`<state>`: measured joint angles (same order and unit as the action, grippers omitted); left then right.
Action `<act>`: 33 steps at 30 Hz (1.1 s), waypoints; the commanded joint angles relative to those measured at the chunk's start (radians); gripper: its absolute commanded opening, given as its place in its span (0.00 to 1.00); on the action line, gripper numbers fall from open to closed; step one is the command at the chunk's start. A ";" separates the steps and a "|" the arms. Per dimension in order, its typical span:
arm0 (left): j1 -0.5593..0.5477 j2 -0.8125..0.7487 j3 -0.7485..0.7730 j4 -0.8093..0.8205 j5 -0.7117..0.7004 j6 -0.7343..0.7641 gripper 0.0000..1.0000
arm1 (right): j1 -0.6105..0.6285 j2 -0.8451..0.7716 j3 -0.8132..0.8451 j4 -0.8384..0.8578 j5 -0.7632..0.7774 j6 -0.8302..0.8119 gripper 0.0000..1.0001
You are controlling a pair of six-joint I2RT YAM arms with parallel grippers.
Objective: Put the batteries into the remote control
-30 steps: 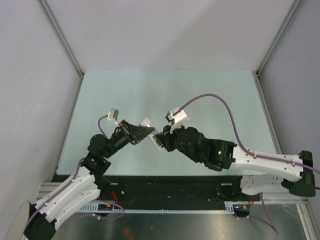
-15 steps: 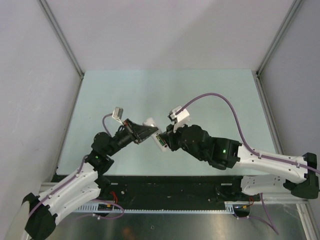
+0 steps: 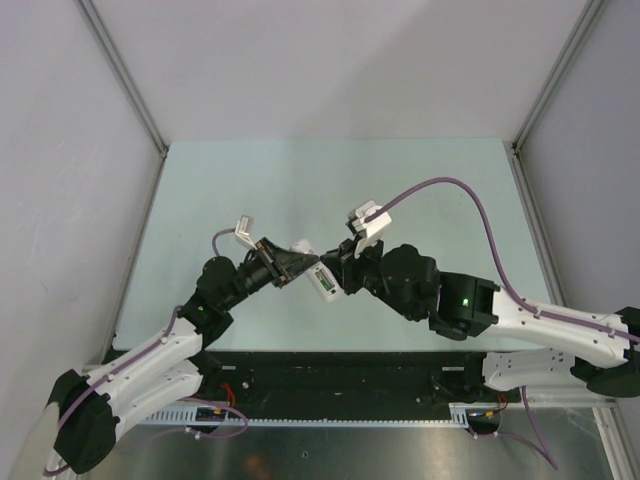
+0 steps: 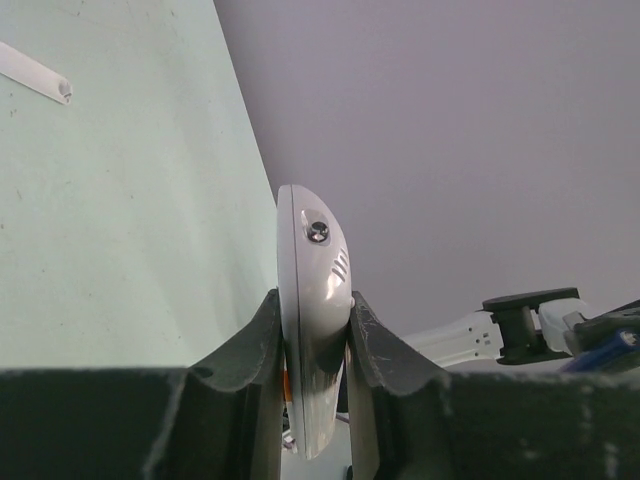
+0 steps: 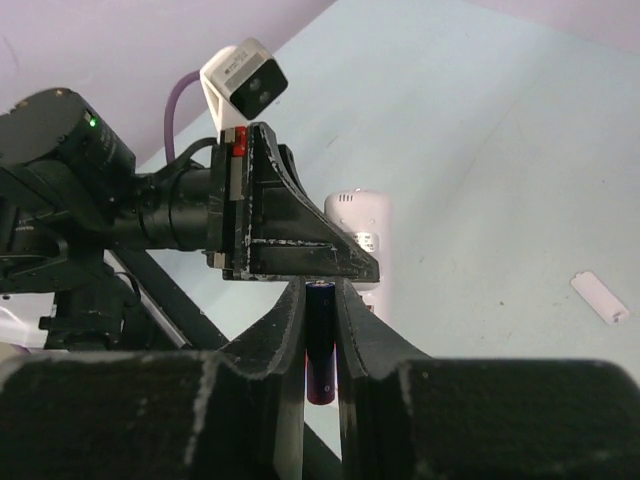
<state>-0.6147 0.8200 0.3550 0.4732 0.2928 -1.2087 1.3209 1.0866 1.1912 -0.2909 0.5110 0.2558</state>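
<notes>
Both my arms have reached a little farther out over the table than a second ago, and the right wrist has slid to the right.

From above, my left gripper and right gripper meet tip to tip near the table's middle. The remote control sits crosswise between them, with a green patch on its near end; I cannot tell what that patch is.

On the left wrist camera, my left gripper is clamped on the remote control, which stands edge-on between the two fingers, its upper end rising above them. A small white strip lies on the table far off.

On the right wrist camera, my right gripper is pinched narrow on the purple battery, held upright between the fingers. Its top end sits just under the left gripper, near the remote control behind. The white strip lies well apart to the right.
</notes>
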 commanded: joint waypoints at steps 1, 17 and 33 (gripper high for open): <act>0.004 -0.004 0.027 0.071 0.034 -0.067 0.00 | 0.015 0.013 -0.030 0.070 0.027 -0.030 0.00; 0.004 -0.019 0.110 0.105 0.112 -0.196 0.00 | 0.124 -0.008 -0.269 0.532 0.262 -0.239 0.00; 0.004 -0.025 0.119 0.130 0.118 -0.216 0.00 | 0.103 -0.017 -0.305 0.523 0.215 -0.233 0.00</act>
<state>-0.6147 0.8158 0.4229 0.5419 0.3977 -1.3998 1.4303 1.0912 0.8837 0.2008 0.7338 0.0216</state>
